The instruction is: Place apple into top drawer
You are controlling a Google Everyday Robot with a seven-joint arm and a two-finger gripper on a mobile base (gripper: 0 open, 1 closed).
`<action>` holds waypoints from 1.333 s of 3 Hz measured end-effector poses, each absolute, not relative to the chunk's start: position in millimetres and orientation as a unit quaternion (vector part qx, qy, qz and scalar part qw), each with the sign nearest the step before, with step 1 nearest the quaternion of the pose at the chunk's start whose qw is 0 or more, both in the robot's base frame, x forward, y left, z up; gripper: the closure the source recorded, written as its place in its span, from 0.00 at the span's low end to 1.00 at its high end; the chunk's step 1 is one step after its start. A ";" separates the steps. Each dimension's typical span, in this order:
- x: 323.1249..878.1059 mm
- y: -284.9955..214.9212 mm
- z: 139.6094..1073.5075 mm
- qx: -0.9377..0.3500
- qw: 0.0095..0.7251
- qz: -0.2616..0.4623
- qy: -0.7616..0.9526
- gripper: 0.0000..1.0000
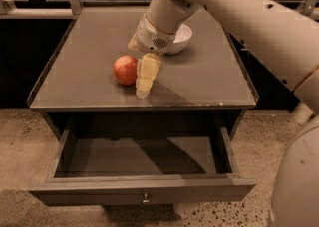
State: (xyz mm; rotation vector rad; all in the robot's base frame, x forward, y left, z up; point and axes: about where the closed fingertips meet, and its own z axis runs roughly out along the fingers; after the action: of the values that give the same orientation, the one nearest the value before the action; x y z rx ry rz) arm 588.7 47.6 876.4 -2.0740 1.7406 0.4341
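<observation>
The apple (124,69), round and red-orange, lies on the grey tabletop (209,79), left of centre. My gripper (137,69) hangs from the white arm and has come down right next to the apple. It is open: one pale yellow finger (147,74) stands against the apple's right side, and the other shows just behind the apple. Nothing is held. The top drawer (142,191) is pulled out below the tabletop. Its dark inside is empty and a small metal knob sits on its front panel.
A white bowl (180,39) stands at the back of the tabletop, partly hidden by my wrist. The tabletop has a raised rim on its sides. My white arm and base fill the right side. A speckled floor lies around the cabinet.
</observation>
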 end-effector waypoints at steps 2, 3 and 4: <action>604.3 34.9 860.9 -0.703 0.240 0.167 0.649 0.00; 619.1 31.4 858.1 -0.685 0.263 0.166 0.659 0.00; 636.3 35.9 858.5 -0.671 0.291 0.170 0.660 0.00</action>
State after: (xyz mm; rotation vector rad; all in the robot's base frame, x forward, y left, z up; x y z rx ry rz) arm 636.3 35.9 858.5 -1.7893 1.7594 0.4543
